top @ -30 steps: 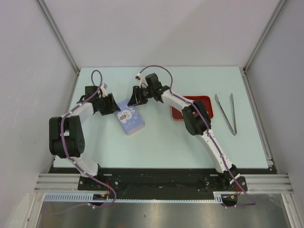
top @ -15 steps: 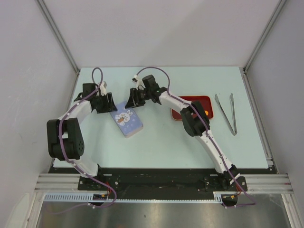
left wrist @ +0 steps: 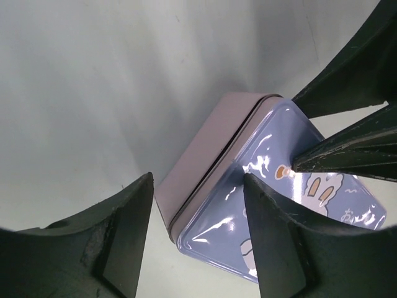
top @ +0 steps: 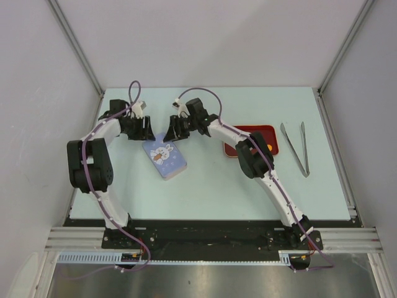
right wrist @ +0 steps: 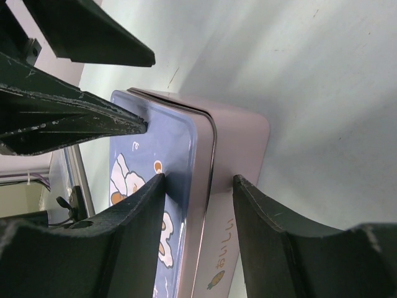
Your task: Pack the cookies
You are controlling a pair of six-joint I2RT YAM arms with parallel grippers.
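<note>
Both grippers at the far end of the shut tin, no cookies in sight.
Top view: the blue tin [top: 165, 158] lies flat between left gripper [top: 144, 129] and right gripper [top: 175, 129]; the red tray [top: 268, 131] is mostly hidden, so I cannot tell where the cookies are. Left wrist: my fingers stand apart around a tin corner, gripping nothing. Right wrist: fingers half apart astride the end wall and lid [right wrist: 180, 186]; I cannot tell if they clamp. I judge the tin stiff and light with a glossy, slippery lid, so I'd grip the side walls. Cookies would likely be brittle, so pinch them gently.
</note>
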